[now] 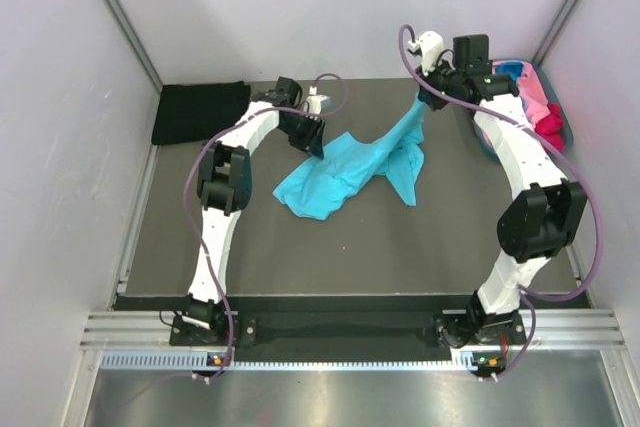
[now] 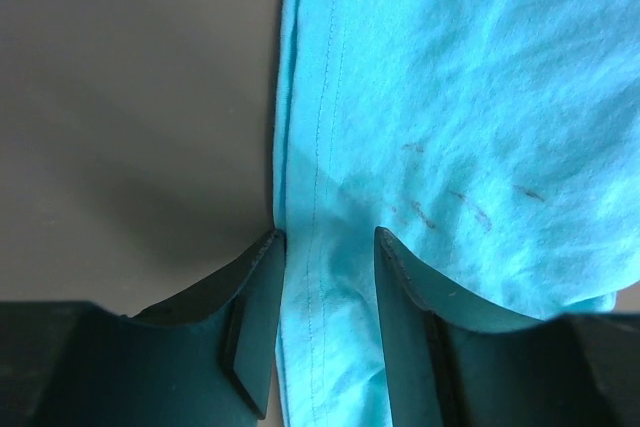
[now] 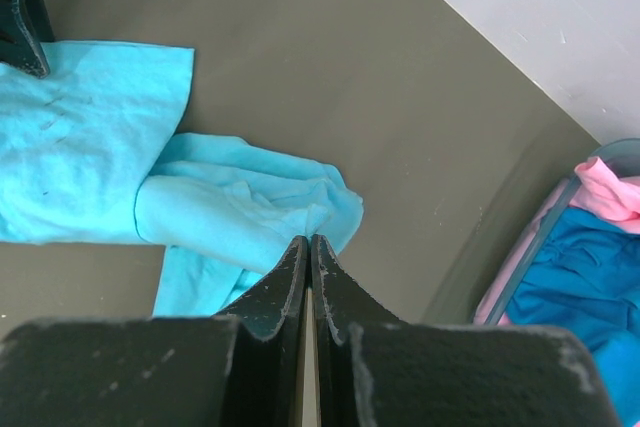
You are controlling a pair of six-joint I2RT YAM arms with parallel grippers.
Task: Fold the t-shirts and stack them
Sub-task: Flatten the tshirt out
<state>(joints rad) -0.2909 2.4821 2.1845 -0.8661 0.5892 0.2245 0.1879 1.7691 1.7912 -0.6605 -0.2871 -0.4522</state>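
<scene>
Turquoise t-shirt (image 1: 335,182) crumpled, 1 end raised, seemingly in right gripper (image 1: 428,99).

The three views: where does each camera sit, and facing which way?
Top external: above, behind, facing down at the dark grey table; left arm, right arm show.
Left wrist: on its arm, looks past the left gripper at the light turquoise cloth t-shirt.
Right wrist: likewise, past the right gripper toward the grey-blue plastic tub.
All show that shirt.

1. Overhead view: light was bright, even and diffuse; mild glare marked the near metal plate (image 1: 350,397).
2. Left wrist view: shadow darkened the turquoise t-shirt (image 2: 450,97) near the soft-focus left claw (image 2: 330,237).
3. Right wrist view: the surface (image 3: 400,127) was sharp and softly lit.
</scene>
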